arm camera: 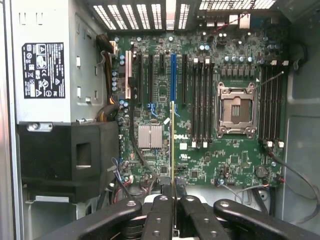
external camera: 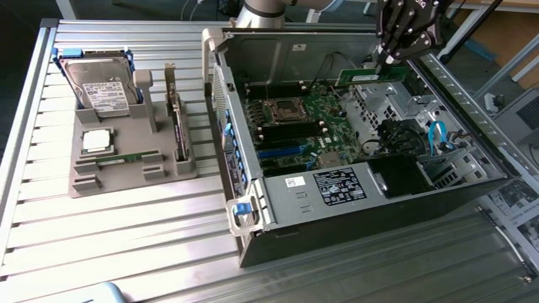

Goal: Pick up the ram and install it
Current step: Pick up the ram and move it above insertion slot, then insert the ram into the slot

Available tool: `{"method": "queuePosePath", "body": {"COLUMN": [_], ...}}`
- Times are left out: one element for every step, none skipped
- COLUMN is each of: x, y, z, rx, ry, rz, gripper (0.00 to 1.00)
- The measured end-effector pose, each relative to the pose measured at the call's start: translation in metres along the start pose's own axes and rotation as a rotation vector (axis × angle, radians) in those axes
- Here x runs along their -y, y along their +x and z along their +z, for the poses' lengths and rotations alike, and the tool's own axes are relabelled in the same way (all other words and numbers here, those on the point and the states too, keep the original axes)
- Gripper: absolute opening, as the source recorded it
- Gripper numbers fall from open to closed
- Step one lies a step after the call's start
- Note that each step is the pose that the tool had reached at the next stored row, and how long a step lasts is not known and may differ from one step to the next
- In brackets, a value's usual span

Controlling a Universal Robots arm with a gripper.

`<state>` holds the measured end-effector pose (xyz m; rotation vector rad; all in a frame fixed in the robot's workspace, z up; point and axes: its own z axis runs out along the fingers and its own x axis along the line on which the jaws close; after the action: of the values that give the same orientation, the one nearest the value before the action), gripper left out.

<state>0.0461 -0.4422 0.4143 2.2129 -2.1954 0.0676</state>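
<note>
The ram [external camera: 370,77] is a narrow green board stick that hangs over the far side of the open computer case [external camera: 252,183], above the motherboard [external camera: 313,129]. My gripper [external camera: 389,62] is shut on the ram near its middle. In the wrist view the ram [arm camera: 173,145] shows edge-on as a thin line, running out from between my black fingers [arm camera: 161,210], with the gripper [arm camera: 173,192] shut on it. Behind it lie the motherboard's long black memory slots [arm camera: 202,100] beside the silver processor socket [arm camera: 235,110].
A grey parts holder [external camera: 113,180] at the exterior view's left carries a hard drive [external camera: 100,88], a square silver chip [external camera: 97,140], an upright card [external camera: 177,126] and a small green board [external camera: 126,158]. Case walls, blue cables [external camera: 438,136] and a drive cage surround the motherboard.
</note>
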Motion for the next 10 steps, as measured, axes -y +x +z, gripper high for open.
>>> {"method": "queuePosePath", "body": {"x": [0.0008, 0.0010, 0.0010, 0.0012, 0.0012, 0.0012, 0.0009, 0.0004, -0.0005, -0.0010], "y": [0.0000, -0.0001, -0.0001, -0.0001, -0.0001, -0.0001, -0.0001, -0.0002, -0.0002, -0.0002], "z": [0.0000, 0.0000, 0.0000, 0.0000, 0.0000, 0.0000, 0.0001, 0.0001, 0.0001, 0.0003], "rx": [0.0000, 0.0000, -0.0001, -0.0001, -0.0001, 0.0000, 0.0001, 0.0000, 0.0000, 0.0000], "ry": [0.0000, 0.0000, 0.0000, 0.0000, 0.0000, 0.0000, 0.0000, -0.0001, 0.0000, 0.0000], "rz": [0.000, 0.000, 0.000, 0.000, 0.000, 0.000, 0.000, 0.000, 0.000, 0.000], "gripper": [0.12, 0.12, 0.12, 0.12, 0.12, 0.12, 0.12, 0.12, 0.12, 0.12]}}
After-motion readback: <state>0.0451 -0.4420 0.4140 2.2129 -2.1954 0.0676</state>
